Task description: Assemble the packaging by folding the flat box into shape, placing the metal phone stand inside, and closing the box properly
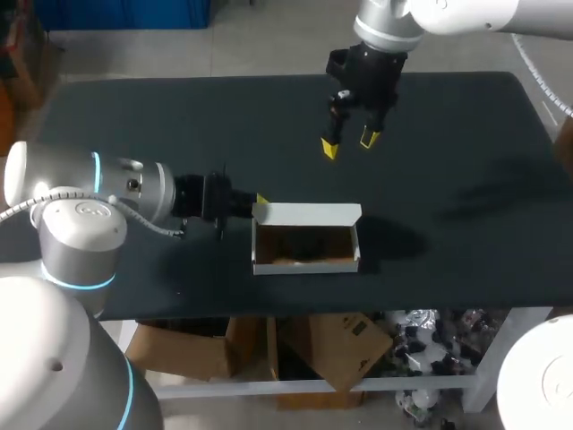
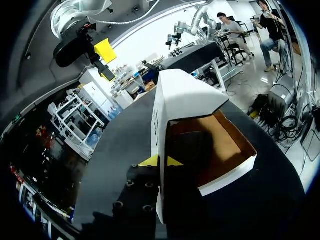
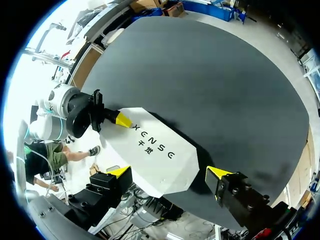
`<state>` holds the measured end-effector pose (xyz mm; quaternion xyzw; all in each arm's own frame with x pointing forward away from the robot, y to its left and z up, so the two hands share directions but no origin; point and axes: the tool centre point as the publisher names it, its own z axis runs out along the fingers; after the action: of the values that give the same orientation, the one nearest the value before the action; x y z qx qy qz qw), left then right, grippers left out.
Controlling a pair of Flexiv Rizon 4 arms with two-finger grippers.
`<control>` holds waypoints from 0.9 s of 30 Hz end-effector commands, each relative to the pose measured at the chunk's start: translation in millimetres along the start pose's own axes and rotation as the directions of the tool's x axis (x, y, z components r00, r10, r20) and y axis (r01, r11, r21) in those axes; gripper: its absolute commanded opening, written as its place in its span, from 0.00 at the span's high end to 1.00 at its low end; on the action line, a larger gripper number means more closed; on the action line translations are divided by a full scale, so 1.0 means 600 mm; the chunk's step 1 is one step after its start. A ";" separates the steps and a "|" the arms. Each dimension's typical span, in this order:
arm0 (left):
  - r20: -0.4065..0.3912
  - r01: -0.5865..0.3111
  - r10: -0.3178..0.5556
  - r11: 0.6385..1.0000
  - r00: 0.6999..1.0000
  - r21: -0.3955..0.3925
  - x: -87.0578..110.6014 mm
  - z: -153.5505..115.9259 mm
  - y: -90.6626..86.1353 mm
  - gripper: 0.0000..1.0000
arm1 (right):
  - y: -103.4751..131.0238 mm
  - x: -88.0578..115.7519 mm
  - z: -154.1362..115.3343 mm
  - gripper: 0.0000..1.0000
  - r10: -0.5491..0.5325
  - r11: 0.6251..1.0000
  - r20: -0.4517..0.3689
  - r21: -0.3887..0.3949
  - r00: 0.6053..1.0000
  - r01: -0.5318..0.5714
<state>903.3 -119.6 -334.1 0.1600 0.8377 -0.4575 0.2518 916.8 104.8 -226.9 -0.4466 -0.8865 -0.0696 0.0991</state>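
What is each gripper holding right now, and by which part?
The left gripper pinches the white box by its raised lid, one finger inside, one outside. The right gripper hangs open above the table, holding nothing.

Counting one table (image 1: 179,134). One white box (image 1: 306,213) is sitting on it. One dark stand (image 1: 304,242) is lying inside, hard to make out. Two arms are coming in: left arm (image 1: 134,188), right arm (image 1: 430,18). Two grippers are showing: left gripper (image 1: 257,200), right gripper (image 1: 350,143). Three yellow fingertips (image 1: 330,149) are showing in the head view: two right, one left.
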 end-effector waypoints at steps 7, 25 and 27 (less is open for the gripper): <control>0.033 -0.001 0.001 1.000 0.999 0.001 0.008 0.007 0.002 1.00 | -0.011 0.002 0.001 0.00 0.000 1.000 0.004 -0.025 1.000 0.000; 0.052 -0.062 0.062 0.998 0.997 -0.011 0.017 0.006 -0.001 1.00 | -0.011 -0.010 0.012 0.00 0.227 0.970 0.002 0.093 0.974 -0.226; 0.060 -0.069 0.069 0.998 0.996 -0.004 0.019 0.006 0.000 1.00 | -0.016 -0.012 0.015 0.00 0.279 0.953 -0.008 0.123 0.960 -0.276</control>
<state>900.3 -120.3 -335.3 0.1786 0.8291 -0.4487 0.2818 903.0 93.1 -238.1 -0.5418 -0.8313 -0.0376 0.1185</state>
